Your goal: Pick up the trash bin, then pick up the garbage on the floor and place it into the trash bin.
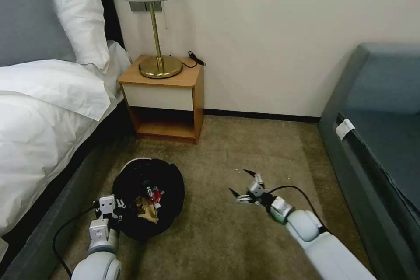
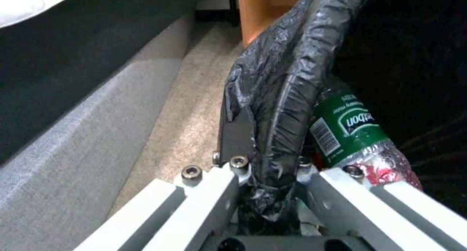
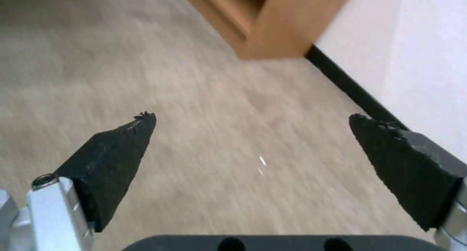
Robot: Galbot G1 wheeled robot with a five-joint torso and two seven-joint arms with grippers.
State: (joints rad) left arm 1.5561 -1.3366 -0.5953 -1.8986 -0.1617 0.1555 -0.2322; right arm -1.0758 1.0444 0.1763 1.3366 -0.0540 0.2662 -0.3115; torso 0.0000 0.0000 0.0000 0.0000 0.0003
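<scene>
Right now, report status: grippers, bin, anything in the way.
Left gripper shut on trash bin rim. Right gripper open, empty, over carpet. Bottle and brown paper bag in bin. Nothing in the way.

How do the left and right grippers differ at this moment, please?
The left gripper is shut on the trash bin at its bagged rim; the right gripper is open and holds nothing. The left sits at the bin; the right hangs over bare carpet. Both are well above the floor.
</scene>
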